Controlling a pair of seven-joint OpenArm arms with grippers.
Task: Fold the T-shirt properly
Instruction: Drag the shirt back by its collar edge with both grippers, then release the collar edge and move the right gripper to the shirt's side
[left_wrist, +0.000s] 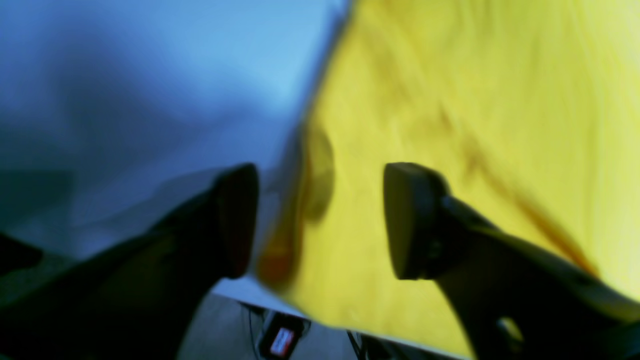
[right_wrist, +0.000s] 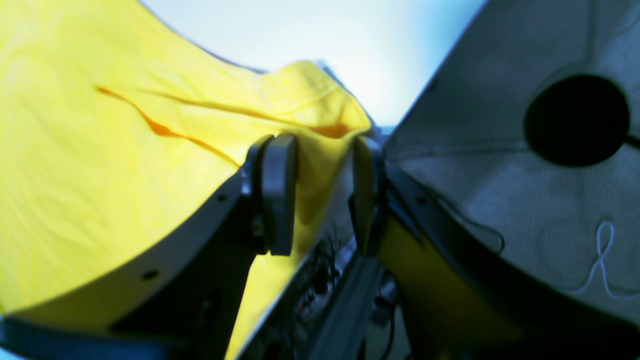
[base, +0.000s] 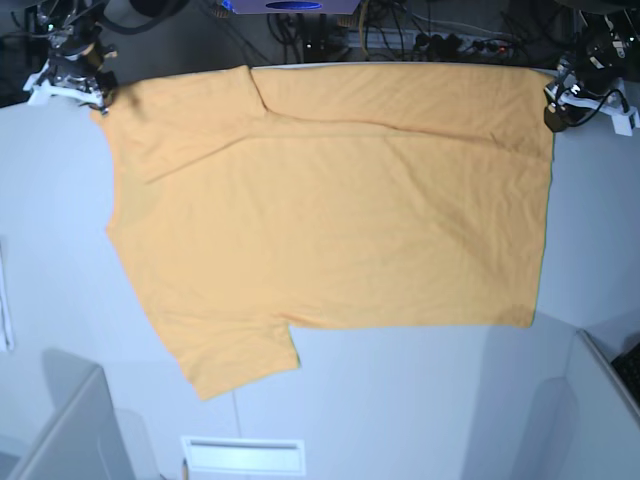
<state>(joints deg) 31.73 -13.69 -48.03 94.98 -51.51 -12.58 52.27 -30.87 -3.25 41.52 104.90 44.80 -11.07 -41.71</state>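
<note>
The light-orange T-shirt (base: 330, 220) lies spread flat on the white table (base: 420, 400), its top part folded over along the far edge and one sleeve (base: 225, 350) pointing toward the front. My left gripper (base: 553, 110) is at the shirt's far right corner. In the left wrist view its jaws (left_wrist: 320, 220) stand wide apart, with the shirt's edge (left_wrist: 450, 125) lying between them untouched. My right gripper (base: 100, 97) is at the far left corner. There its fingers (right_wrist: 280, 195) are parted around a loose fold of fabric (right_wrist: 320, 150).
Cables and electronics (base: 400, 35) crowd the floor beyond the table's far edge. A white rectangular plate sits at the table's front edge. Grey panels stand at the front left (base: 70, 430) and front right (base: 600, 400) corners.
</note>
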